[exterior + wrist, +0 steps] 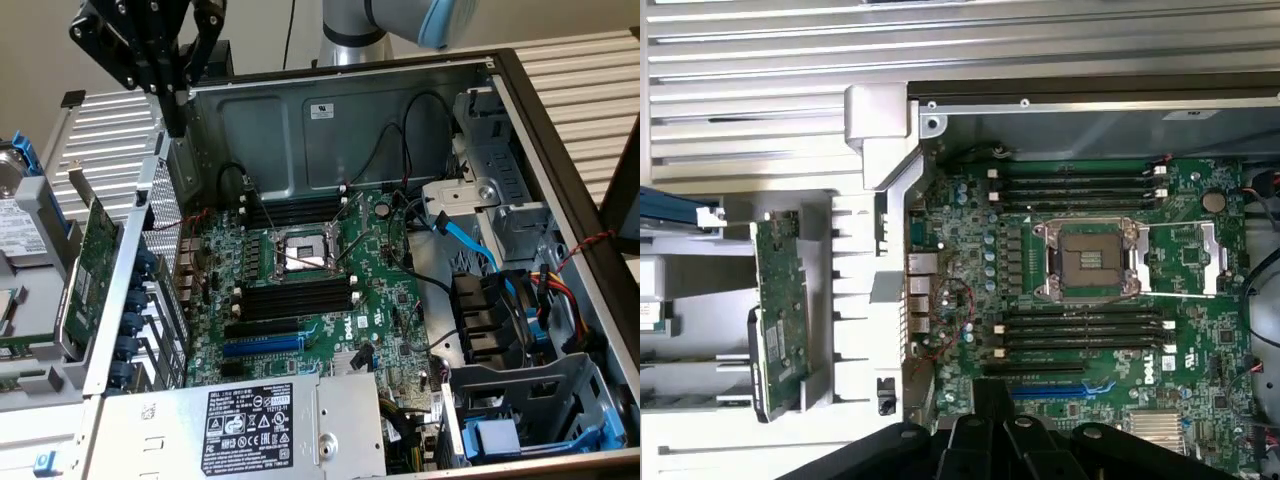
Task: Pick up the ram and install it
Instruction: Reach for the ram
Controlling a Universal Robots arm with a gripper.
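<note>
The motherboard (1200,330) bears white DELL lettering (1147,370) — the power supply's label (252,428) is illegible.

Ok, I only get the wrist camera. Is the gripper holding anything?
Observer: No. In the exterior view the gripper is shut, up above the corner of the case, with nothing in it.
Operator: What's past the blue slot? The gripper blocks it for me.
Observer: A silver box with a black label on top.
Operator: Any colourful wires I'm missing?
Observer: Yes, red and yellow wires beside the black fans, on the exterior view's right.
</note>
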